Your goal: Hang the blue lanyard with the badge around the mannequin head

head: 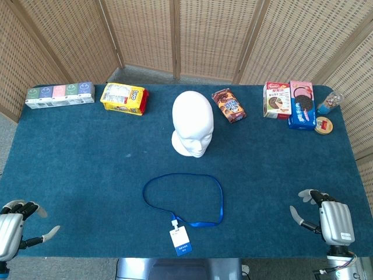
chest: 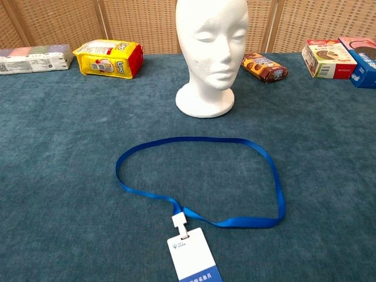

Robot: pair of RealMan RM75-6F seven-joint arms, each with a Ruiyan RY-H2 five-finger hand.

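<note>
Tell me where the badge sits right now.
In the head view the badge lies flat at the table's near edge, centre, clipped to the blue lanyard looped in front of the mannequin head.

Matt white foam-like mannequin head [chest: 210, 53] on napped blue cloth table [chest: 59, 176]; lanyard [chest: 276, 176] glossy ribbon.

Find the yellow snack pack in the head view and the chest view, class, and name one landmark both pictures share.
Head view: yellow snack pack, upper left, left of the white head.
Chest view: upper left, again left of the head.
Shared landmark: the white head.
</note>
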